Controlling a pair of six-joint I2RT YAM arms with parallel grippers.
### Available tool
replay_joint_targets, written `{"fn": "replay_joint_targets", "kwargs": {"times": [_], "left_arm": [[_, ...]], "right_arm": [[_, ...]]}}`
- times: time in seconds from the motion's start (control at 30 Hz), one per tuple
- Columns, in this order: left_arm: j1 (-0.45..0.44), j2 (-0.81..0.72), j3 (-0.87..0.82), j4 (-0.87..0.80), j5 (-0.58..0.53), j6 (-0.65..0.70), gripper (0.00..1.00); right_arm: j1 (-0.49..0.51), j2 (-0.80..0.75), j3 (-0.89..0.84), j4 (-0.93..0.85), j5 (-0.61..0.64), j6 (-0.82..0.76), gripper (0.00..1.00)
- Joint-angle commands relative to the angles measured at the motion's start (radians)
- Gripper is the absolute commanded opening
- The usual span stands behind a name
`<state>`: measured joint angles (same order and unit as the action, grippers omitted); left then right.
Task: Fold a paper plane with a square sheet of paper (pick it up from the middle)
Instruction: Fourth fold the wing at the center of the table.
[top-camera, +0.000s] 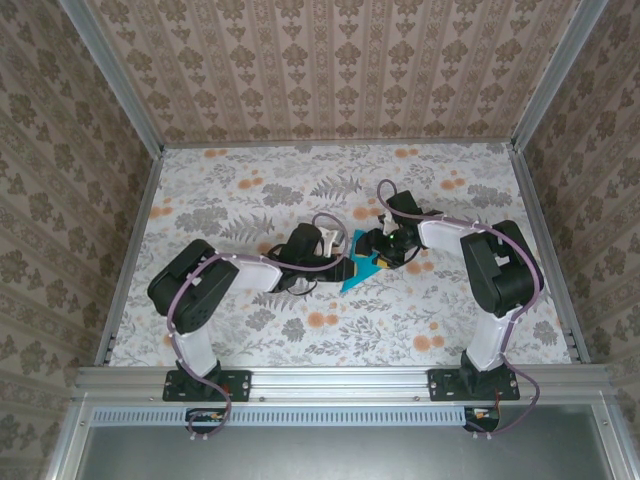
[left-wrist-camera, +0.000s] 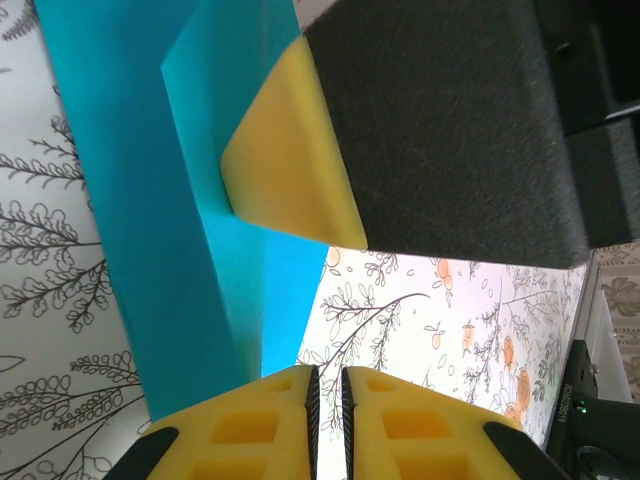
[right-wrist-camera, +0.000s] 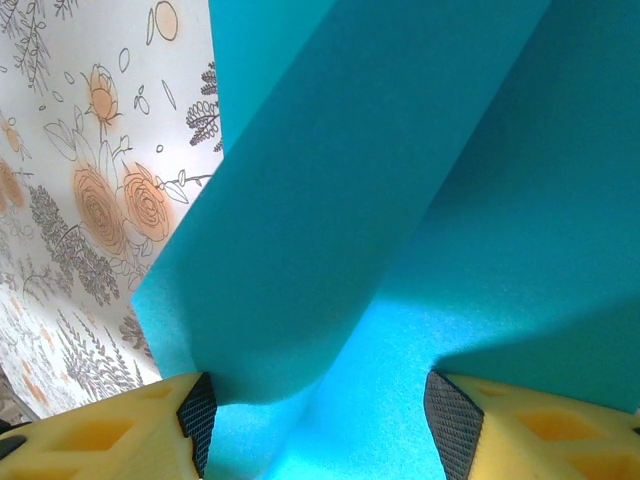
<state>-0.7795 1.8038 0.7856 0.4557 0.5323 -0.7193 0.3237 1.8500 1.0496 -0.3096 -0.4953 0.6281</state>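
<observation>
Workpiece: I read the paper plane (top-camera: 362, 270) as partly folded, lying on the tabletop (top-camera: 300, 200) near its centre, between the two arms.
Long axis: in the top view it appears to run from about 7 o'clock to 1 o'clock. The arms cover part of the sheet, so I treat this as approximate.
Left hand: the left hand (top-camera: 338, 262) sits at the sheet's 9 o'clock edge. In its wrist view the left hand (left-wrist-camera: 327, 385) has its pads drawn together to a hairline slit. The paper plane (left-wrist-camera: 170, 230) runs down past the left pad. I cannot tell whether any edge is pinched in the slit.
Right hand: the right hand (top-camera: 385, 255) stands over the sheet from its 2 o'clock side. In its wrist view the right hand (right-wrist-camera: 315, 425) is spread wide. A raised flap of the paper plane (right-wrist-camera: 400, 200) rises between the pads and nothing is clamped.
Contact: one yellow finger (left-wrist-camera: 290, 170) of the right hand rests on the folded layer in the left wrist view.
Governing relation: the sheet lies at 3 o'clock from the left hand and directly under the right, so the right hand is nearer.
Judgement: the next crease probably depends on the right hand working along the centre fold while the left steadies the edge.
</observation>
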Motion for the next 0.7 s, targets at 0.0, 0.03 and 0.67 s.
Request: {"fn": "replay_joint_targets", "kwargs": {"times": [0.0, 0.03, 0.67], "left_arm": [[-0.003, 0.022, 0.035, -0.002, 0.017, -0.011, 0.16], [-0.001, 0.026, 0.04, -0.015, 0.005, -0.009, 0.15], [0.017, 0.055, 0.05, -0.079, -0.065, -0.006, 0.1]], "right_arm": [[-0.002, 0.088, -0.031, -0.112, 0.159, 0.003, 0.65], [-0.001, 0.089, -0.031, -0.114, 0.161, 0.002, 0.65], [0.001, 0.099, -0.034, -0.111, 0.151, -0.028, 0.63]]}}
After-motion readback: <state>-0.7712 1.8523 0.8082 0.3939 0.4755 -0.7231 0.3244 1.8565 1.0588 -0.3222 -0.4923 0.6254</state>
